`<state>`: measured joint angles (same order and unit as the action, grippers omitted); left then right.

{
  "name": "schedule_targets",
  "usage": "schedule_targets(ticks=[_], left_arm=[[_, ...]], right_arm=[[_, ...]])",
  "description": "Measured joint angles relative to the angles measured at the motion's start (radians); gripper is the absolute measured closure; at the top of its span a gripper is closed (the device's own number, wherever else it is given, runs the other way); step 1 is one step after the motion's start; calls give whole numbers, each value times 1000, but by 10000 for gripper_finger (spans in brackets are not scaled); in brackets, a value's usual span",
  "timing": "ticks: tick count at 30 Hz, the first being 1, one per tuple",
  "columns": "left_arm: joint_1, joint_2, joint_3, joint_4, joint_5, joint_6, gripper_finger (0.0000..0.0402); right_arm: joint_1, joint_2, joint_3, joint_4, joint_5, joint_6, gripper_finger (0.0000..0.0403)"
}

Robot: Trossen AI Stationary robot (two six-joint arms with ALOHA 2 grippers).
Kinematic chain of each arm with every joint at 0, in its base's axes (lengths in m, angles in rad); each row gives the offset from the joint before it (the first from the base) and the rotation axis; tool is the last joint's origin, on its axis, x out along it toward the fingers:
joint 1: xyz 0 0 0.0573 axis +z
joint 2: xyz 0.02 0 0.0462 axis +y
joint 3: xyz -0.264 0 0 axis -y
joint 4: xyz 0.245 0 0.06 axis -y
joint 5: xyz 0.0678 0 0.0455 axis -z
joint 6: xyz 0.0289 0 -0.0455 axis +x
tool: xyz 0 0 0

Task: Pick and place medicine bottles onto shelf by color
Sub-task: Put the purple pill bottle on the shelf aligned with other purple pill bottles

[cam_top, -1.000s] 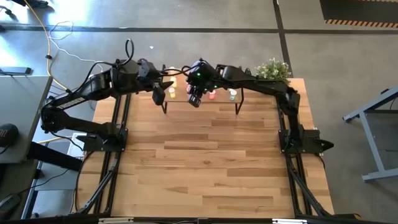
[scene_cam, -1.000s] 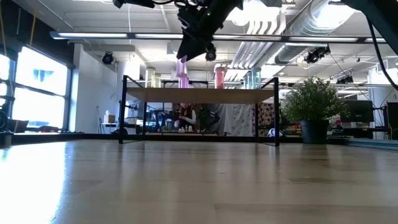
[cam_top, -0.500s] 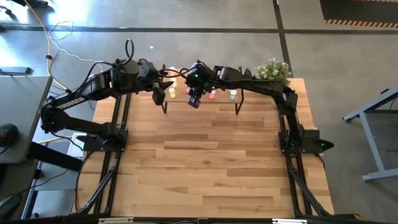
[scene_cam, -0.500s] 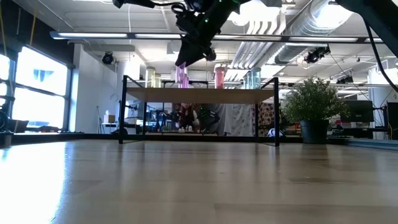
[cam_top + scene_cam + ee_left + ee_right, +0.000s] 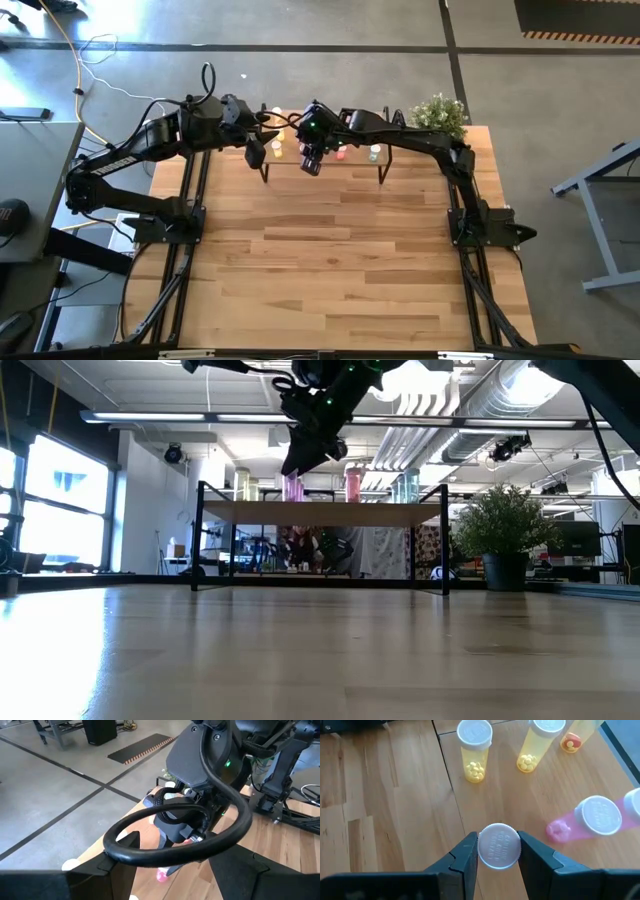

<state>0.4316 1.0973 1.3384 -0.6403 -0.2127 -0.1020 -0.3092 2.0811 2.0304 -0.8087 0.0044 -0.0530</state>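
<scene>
Since a second ago the right gripper [image 5: 311, 163] has come down a little near the middle of the shelf [image 5: 322, 512], where it hangs just over the board.

Nearest its wrist camera, the two fingers [image 5: 465, 854] are closed snugly on the white cap of a bottle [image 5: 499, 845], seen end-on. Its long axis runs straight down from the fingers to the wood, so it looks upright and only needs lowering. Its color is hidden under the cap; the low view hints at pink below the gripper. I cannot tell whether its base touches the board yet.

Just beside it a pink bottle [image 5: 590, 820] stands on the shelf. Farther off are two yellow bottles [image 5: 474, 750], each with pills in the bottom, and a third yellow one with a red-orange piece inside at the edge of view. If the held bottle is pink, the bare wood next to the pink bottle seems the right spot.

Beyond, the left gripper [image 5: 255, 152] waits over the shelf's left end; its fingers stand about half open.
</scene>
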Motion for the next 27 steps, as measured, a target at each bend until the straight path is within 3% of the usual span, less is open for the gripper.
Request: schedule_targets(ticks=[27], left_arm=[[0, 0, 0, 0, 0, 0, 186]], right_arm=[[-13, 5, 0, 13, 19, 2, 293]])
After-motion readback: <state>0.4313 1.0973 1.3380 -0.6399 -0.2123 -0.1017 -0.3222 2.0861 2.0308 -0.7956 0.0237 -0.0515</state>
